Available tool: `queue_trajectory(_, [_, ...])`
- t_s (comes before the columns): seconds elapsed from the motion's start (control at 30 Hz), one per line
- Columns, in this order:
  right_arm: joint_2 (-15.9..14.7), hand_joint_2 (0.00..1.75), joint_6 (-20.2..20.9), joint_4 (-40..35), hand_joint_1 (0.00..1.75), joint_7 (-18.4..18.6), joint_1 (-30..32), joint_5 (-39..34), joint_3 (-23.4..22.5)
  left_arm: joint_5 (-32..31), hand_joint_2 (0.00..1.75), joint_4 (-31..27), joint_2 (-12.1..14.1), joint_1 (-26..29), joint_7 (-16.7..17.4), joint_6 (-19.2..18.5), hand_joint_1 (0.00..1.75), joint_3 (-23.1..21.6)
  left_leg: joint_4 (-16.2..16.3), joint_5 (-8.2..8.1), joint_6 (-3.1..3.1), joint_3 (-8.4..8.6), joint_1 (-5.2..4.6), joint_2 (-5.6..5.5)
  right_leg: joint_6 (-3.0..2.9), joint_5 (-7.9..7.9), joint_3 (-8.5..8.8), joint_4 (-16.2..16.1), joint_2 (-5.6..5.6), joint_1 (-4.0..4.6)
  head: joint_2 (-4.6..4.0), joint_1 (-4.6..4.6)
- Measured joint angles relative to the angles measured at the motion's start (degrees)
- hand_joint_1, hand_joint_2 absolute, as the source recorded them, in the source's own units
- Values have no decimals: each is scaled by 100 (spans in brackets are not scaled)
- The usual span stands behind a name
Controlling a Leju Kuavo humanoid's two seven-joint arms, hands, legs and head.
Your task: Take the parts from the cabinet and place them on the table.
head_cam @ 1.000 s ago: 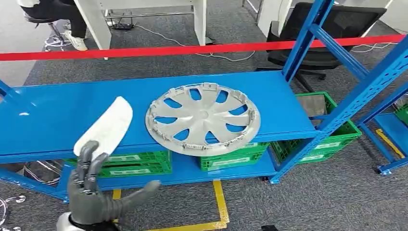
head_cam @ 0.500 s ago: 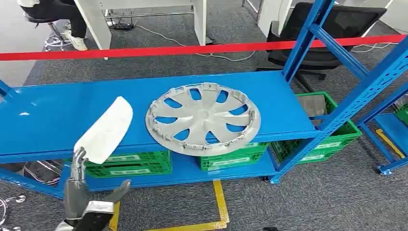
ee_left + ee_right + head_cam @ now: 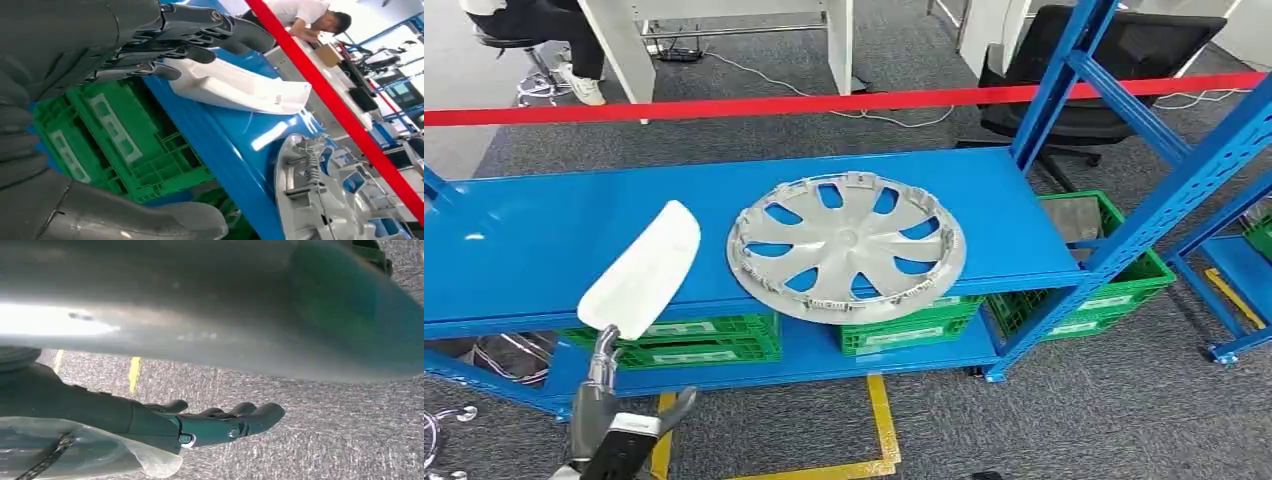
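Labels on the green crates (image 3: 686,342) unreadable; left hand (image 3: 604,415) empty, fingers spread; right hand (image 3: 220,425) empty, uncurled.

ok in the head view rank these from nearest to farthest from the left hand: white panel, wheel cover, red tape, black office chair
1. white panel: just above the left hand, at the shelf's front edge, fingers reaching up to its lower end.
2. wheel cover: mid-shelf, off to the right.
3. red tape: stretched across behind the shelf.
4. black office chair: far right corner, beyond the tape.
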Motion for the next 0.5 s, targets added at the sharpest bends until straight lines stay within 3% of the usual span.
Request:
queue_trajectory(0.23, [-28,0,15,4,0,0,-2,65,15,-436,175,83,-20,-152,6,266,0,-52,0,0,0,0,0,0,0,0,0,0,0,0,0,0])
queue_trajectory(0.5, [-44,0,20,4,0,-2,-11,57,28,-1047,175,19,50,-266,98,621,0,-466,0,0,0,0,0,0,0,0,1,0,0,0,0,0])
